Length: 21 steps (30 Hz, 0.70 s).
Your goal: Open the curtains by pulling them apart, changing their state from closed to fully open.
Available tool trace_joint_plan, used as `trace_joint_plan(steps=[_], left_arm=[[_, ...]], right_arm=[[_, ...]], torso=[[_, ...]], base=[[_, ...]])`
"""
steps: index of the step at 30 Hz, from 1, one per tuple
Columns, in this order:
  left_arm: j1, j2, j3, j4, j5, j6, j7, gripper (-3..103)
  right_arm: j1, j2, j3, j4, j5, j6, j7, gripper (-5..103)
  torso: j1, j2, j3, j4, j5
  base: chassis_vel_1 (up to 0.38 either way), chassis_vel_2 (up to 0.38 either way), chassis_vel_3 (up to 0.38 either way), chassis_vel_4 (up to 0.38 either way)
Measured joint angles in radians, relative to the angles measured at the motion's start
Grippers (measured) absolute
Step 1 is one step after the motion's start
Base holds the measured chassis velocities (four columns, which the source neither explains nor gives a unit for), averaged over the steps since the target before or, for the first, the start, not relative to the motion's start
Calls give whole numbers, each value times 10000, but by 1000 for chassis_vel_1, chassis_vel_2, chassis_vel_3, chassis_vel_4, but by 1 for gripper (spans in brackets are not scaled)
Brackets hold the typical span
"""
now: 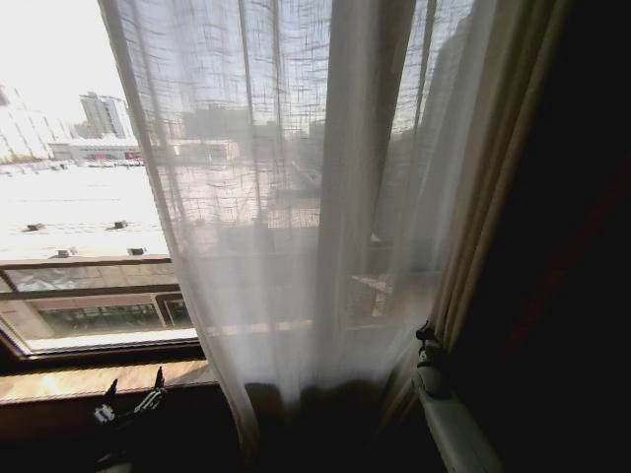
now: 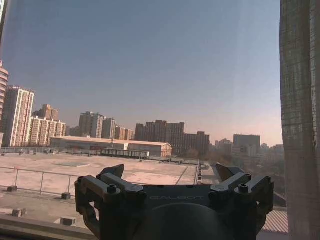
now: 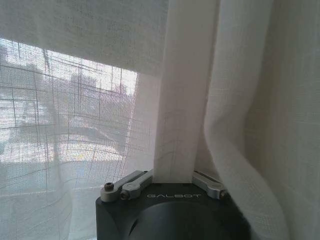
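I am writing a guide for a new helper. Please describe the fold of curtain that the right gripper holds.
Start at the big window, then look right to the sheer white curtain. Low near its right side, the right gripper is shut on one fold. Unlike the see-through cloth beside it, this fold is a thick solid upright band.

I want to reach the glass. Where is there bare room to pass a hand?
Free: the uncovered window left of the curtain, above the sill, beside the open left gripper. Crowded: the right side, where bunched folds surround the right gripper, a fold between its fingers.
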Motion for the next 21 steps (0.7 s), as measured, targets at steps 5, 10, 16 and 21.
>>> trace_joint_plan(steps=[5, 10, 16, 21], left_arm=[[0, 0, 0, -1, 0, -1, 1, 100], [0, 0, 0, 0, 0, -1, -4, 100], [0, 0, 0, 0, 0, -1, -4, 100], [0, 0, 0, 0, 0, -1, -4, 100]], right_arm=[[-891, -237, -345, 1648, 1409, -338, -2103, 14], [-1908, -419, -703, 3316, 2208, -183, -3697, 36], [-2536, -441, -783, 4006, 2083, 589, -4115, 52], [-3363, -533, -565, 4633, 1634, 897, -4153, 74]], torso=[[2, -1, 1, 1, -3], [-1, 1, -1, 0, -6], [0, 0, -1, 1, -4], [-1, 0, -1, -1, -4]], base=[[0, 0, 0, 0], [0, 0, 0, 0], [0, 0, 0, 0], [0, 0, 0, 0]])
